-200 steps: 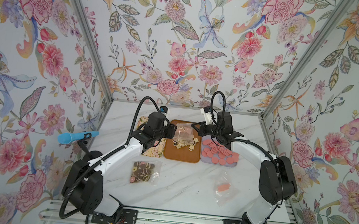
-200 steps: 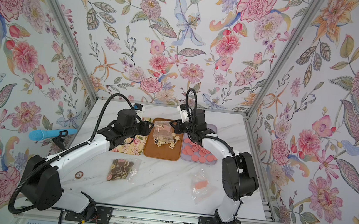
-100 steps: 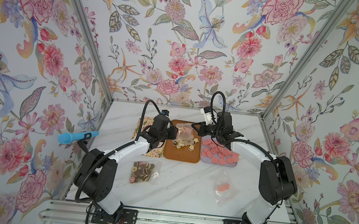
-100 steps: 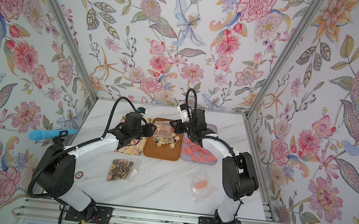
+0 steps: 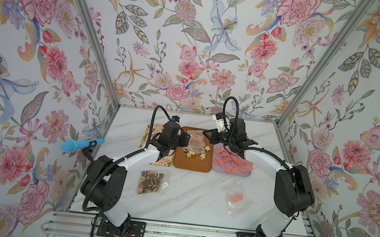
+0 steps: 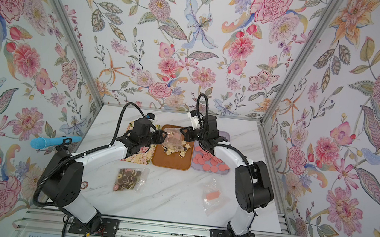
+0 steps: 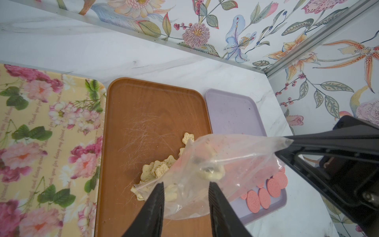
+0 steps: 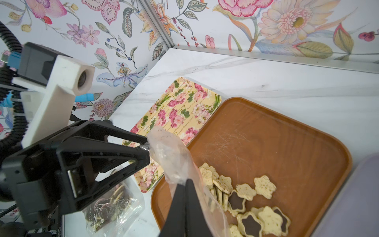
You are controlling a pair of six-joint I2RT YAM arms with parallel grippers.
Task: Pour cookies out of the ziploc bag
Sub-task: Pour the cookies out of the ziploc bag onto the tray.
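Though the right pincer (image 5: 204, 134) is clenched on a corner of the ziploc bag (image 5: 195, 141), mid-frame in a top view, the left pincer (image 5: 188, 139) straddles its opposite end, grip unclear; the bag stretches left-right between them over the brown tray (image 5: 191, 163), cookies (image 5: 195, 152) heaped beneath.

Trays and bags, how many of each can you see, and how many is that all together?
Trays: 3 (floral tray, brown tray, purple tray)
Bags: 3 (held bag, brown-cookie bag, pink-cookie bag)
Total: 6
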